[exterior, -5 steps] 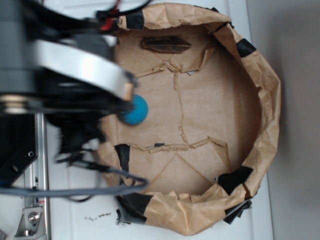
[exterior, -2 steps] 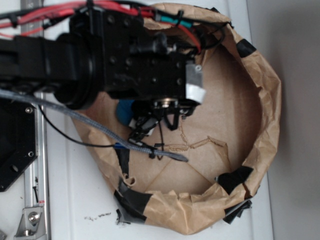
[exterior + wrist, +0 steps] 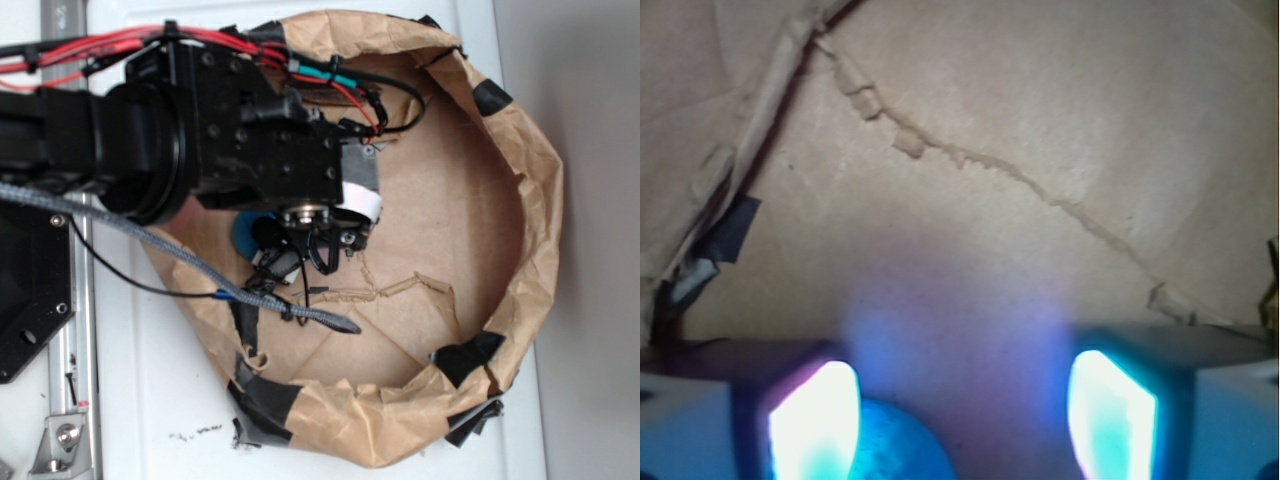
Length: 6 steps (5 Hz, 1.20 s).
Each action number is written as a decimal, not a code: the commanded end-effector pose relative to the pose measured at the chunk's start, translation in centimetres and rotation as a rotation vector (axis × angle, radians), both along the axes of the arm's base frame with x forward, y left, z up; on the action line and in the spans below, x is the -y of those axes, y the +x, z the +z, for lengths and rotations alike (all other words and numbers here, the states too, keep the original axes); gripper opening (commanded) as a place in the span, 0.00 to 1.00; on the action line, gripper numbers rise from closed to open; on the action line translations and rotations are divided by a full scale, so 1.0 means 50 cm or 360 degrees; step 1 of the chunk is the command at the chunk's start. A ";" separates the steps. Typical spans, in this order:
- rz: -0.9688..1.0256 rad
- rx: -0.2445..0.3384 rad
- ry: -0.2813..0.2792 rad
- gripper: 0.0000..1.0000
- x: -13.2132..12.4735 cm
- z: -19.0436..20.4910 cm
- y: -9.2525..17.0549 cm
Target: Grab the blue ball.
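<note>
Wrist view alone shows the fingers [image 3: 810, 425] spread apart, the blue ball [image 3: 895, 445] at six o'clock beside the left one.

A white table [image 3: 150, 400] carries a big brown paper ring [image 3: 540, 220], patched with black tape, its paper floor creased; a metal rail [image 3: 65, 400] runs along the table's left edge.
</note>
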<state>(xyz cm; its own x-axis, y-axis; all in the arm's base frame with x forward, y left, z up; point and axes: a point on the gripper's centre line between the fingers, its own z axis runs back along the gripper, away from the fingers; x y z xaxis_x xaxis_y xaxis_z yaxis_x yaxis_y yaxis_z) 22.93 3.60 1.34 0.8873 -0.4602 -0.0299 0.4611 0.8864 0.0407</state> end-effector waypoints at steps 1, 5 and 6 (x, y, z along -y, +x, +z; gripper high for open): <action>0.0104 0.0152 -0.0059 0.00 -0.008 0.146 0.011; 0.0230 0.0338 -0.0195 1.00 -0.006 0.257 0.039; 0.0407 0.0282 -0.0221 1.00 -0.027 0.200 0.004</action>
